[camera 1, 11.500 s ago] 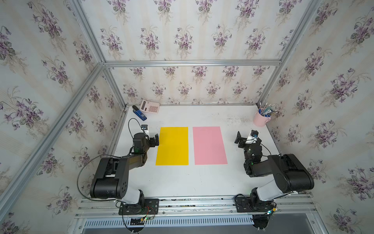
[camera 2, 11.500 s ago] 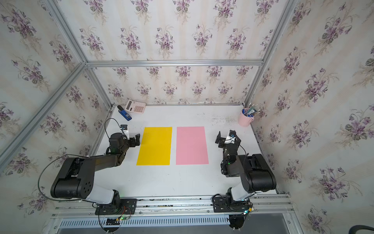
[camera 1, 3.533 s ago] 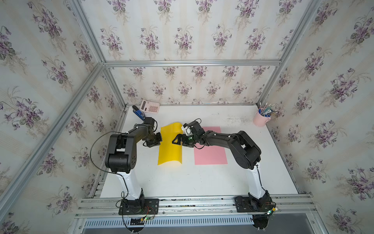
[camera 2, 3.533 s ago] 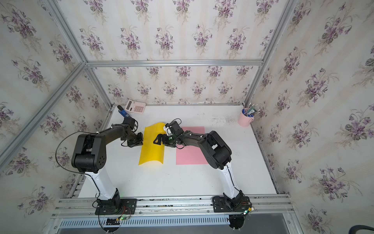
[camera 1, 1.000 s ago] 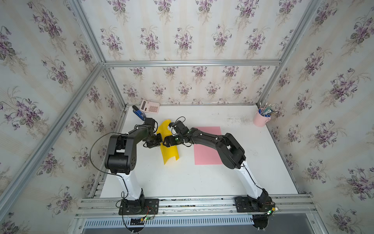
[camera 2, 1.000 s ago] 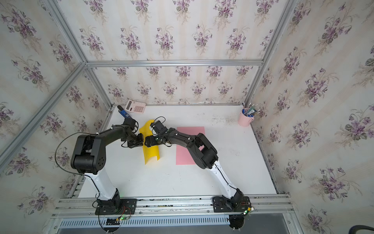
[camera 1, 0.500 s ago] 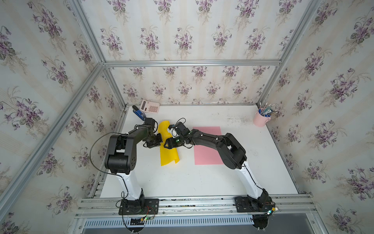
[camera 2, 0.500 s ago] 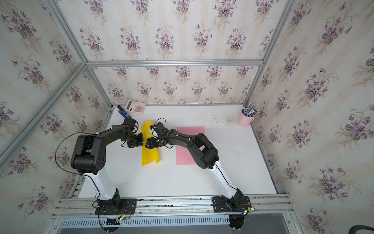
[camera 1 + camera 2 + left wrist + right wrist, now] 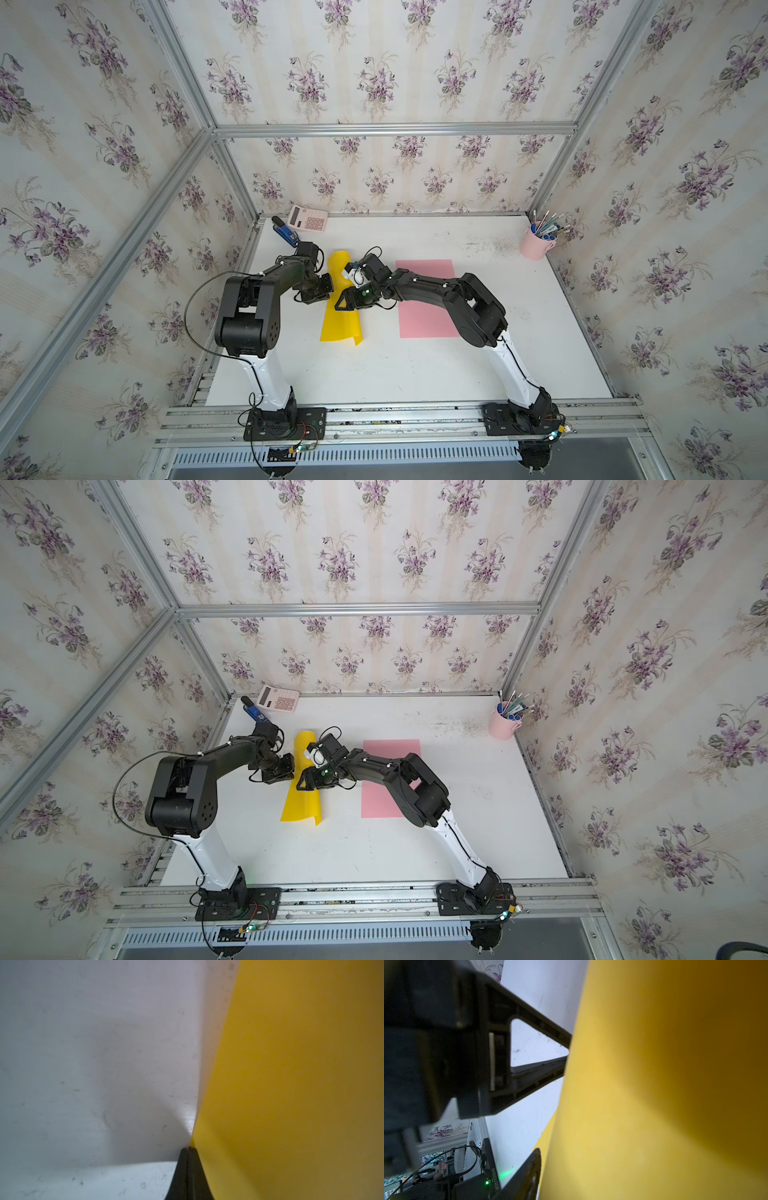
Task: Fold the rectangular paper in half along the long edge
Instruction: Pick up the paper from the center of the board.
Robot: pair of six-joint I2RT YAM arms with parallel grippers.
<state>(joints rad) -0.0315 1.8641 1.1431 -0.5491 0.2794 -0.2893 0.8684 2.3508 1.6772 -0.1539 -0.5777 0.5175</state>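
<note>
The yellow paper (image 9: 340, 326) (image 9: 301, 806) lies left of the table's middle, doubled over lengthwise, with its fold still rounded and loose. My left gripper (image 9: 328, 291) (image 9: 291, 769) (image 9: 188, 1149) is shut on the yellow paper's left edge at mid-length. My right gripper (image 9: 343, 300) (image 9: 303, 782) rests on top of the turned-over half, facing the left one. In the right wrist view the yellow paper (image 9: 654, 1084) hides all but one of its fingers (image 9: 529, 1167), so the gap cannot be judged.
A pink paper (image 9: 415, 322) lies flat to the right, partly under the right arm. A calculator (image 9: 308, 218) and a blue object (image 9: 286, 235) sit at the back left corner. A pink cup of pens (image 9: 536, 245) stands at the back right.
The yellow paper's turned-over half has sunk lower and lies flatter on the lower half. The right gripper has shifted slightly toward the front. The left gripper keeps its hold.
</note>
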